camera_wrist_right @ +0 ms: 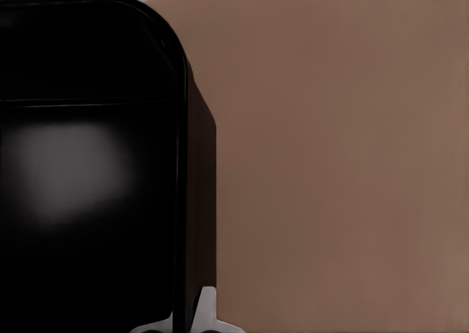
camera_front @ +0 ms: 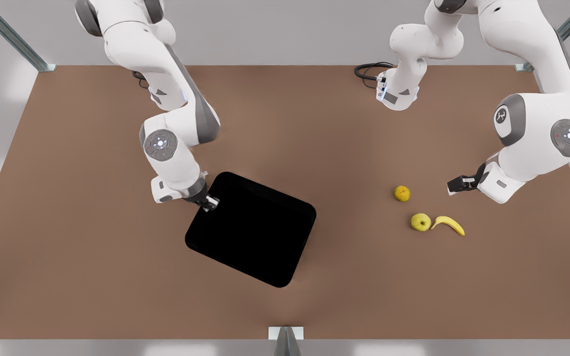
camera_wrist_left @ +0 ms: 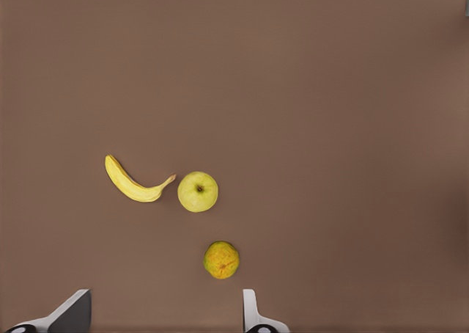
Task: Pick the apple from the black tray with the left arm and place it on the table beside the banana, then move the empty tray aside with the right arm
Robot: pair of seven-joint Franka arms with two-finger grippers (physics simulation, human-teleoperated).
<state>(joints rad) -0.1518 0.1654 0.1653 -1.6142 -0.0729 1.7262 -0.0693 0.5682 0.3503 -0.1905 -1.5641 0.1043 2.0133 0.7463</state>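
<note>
The apple lay on the table, just beside the banana and apart from the duller orange fruit, so the first half of the job looked done. The left claw hung above and off to the side of the fruit with its fingers spread wide and empty, probably because it had nothing more to carry. The right claw sat at the rim of the empty black tray, near a corner, its fingers pinched narrowly on that low edge. That grip suited sliding the tray aside rather than lifting it.
</note>
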